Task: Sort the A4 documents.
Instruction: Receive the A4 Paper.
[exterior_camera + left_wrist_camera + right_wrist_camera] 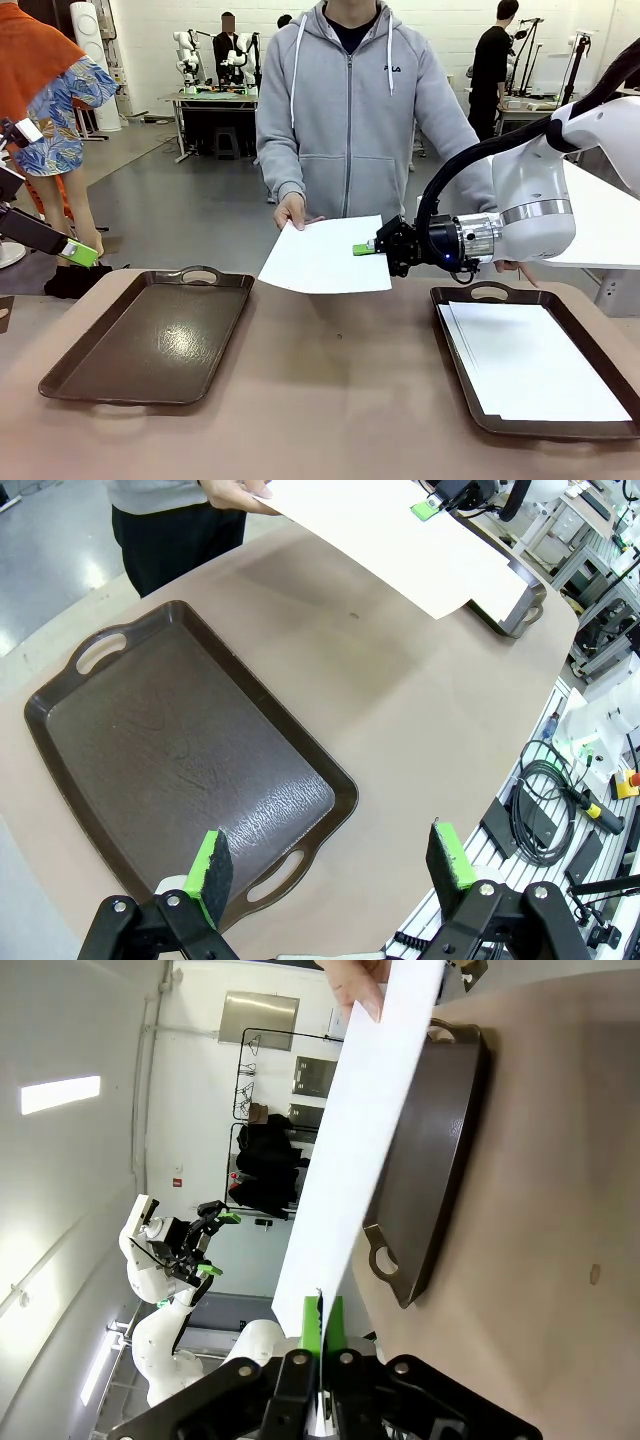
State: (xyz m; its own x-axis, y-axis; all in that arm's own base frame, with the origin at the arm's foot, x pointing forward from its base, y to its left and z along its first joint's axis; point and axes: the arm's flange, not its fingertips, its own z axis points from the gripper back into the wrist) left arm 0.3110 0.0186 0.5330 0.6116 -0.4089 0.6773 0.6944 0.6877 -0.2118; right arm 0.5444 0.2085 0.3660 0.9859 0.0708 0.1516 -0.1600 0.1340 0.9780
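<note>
Now the right gripper [366, 249] pinches the sheet [325, 256] above the table [330, 400]; the person's hand [291, 211] holds on, so pulling could tear it.

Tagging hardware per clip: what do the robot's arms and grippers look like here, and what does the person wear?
The right arm is glossy white with a silver ring and a black cable. The right gripper and left gripper are black with green pads. The person wears a grey zip hoodie with white drawstrings.
</note>
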